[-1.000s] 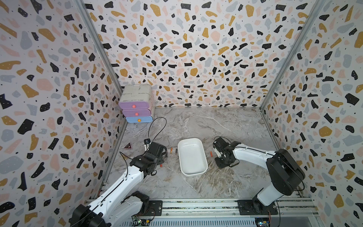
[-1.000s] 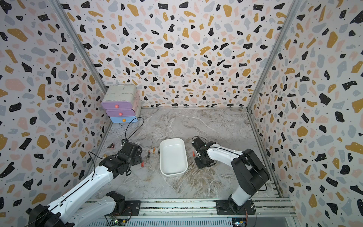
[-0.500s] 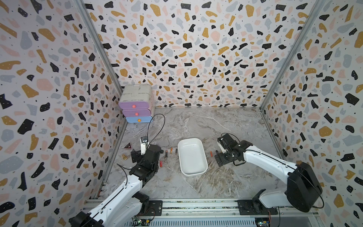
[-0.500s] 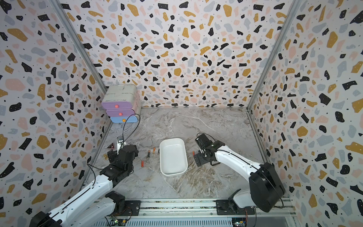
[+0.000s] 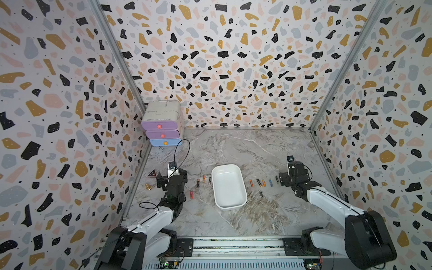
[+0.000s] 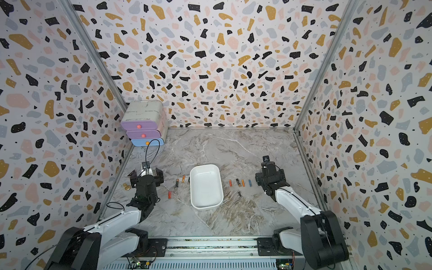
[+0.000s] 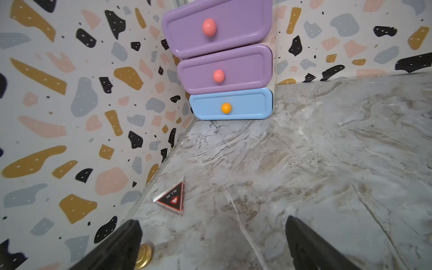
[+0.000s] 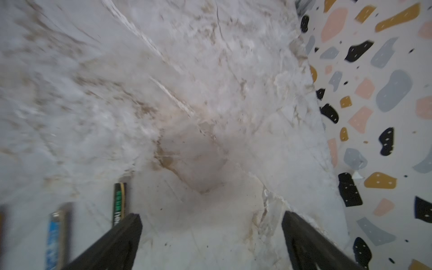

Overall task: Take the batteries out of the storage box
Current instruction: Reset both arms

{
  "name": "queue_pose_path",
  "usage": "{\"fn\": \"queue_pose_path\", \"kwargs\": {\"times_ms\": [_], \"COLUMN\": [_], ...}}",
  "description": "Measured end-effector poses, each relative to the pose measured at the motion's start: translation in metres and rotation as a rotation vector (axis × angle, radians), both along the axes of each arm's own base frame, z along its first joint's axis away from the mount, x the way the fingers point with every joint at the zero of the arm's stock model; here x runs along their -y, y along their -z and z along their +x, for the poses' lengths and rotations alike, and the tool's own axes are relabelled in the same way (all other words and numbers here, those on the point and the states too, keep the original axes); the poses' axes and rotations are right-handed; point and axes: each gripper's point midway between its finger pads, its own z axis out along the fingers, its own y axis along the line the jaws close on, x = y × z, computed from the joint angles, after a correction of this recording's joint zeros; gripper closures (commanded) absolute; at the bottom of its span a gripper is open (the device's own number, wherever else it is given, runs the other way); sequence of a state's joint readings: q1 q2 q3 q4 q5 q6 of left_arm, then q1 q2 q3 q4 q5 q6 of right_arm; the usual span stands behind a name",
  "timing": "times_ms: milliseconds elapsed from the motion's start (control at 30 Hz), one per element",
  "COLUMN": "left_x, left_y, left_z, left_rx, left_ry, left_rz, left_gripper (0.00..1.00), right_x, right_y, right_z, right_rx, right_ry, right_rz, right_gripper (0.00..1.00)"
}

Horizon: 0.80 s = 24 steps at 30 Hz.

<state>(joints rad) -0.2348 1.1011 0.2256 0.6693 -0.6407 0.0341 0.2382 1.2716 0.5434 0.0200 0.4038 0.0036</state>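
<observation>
EMPTY BOX, JOB APPARENTLY DONE: The box (image 5: pixel 229 187) sits at lower centre of both top views with nothing visible inside it. By the look of it the unloading is complete and no cell is left to lift out.

All ten batteries (image 5: pixel 258 182) lie flat on the table (image 5: pixel 233 145) beside the box. Four are to its left in the frame. Six are to its right, five of them in a row and one just below it. By wrapper, as far as such small cells can be read, there are four black, three orange, one red, one blue and one copper-tipped.

The left gripper (image 7: pixel 212 222), at lower left of the top views, has its jaws spread wide over bare table, holding nothing. The right gripper (image 8: pixel 211 215), at lower right, is likewise spread and empty, with a black cell just beside one finger.

There is one box, ten batteries and two grippers.
</observation>
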Motion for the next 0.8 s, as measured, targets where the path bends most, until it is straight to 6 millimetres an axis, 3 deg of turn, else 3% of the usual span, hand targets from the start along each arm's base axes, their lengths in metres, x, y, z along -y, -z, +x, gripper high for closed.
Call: {"fn": "queue_pose_path", "kwargs": {"times_ms": [67,133,333,467,567,700,800], "left_x": [0.005,0.006,-0.017,-0.018,-0.019,-0.011,0.000], "left_y": [-0.002,-0.005,-0.017,0.010,0.037,0.062,0.067], "left_z": [0.006,0.010,0.020,0.016,0.008,-0.002,0.005], "left_rx": [0.024,0.042,0.039,0.012,-0.015,-0.023,-0.019], "left_ry": [0.034,0.050,-0.034,-0.011,0.007,0.066,0.135], "left_rz": [-0.012,-0.032,-0.109,-0.142,-0.163,-0.186,-0.190], "left_gripper": [0.00,0.00,0.00,0.00,0.00,0.00,0.00], "right_x": [0.006,0.009,0.021,0.026,0.017,0.009,0.006], "right_y": [0.019,0.025,0.005,-0.002,-0.007,0.012,0.023], "right_z": [0.007,0.016,0.039,0.043,0.044,0.032,0.029], "right_rx": [-0.009,0.010,0.166,0.224,0.290,0.319,0.306], "right_ry": [0.010,0.007,0.002,-0.009,-0.057,-0.099,-0.113], "right_rz": [-0.017,-0.018,0.059,0.113,0.158,0.190,0.201], "right_gripper": [0.01,0.01,0.01,0.01,0.01,0.01,0.01]}}
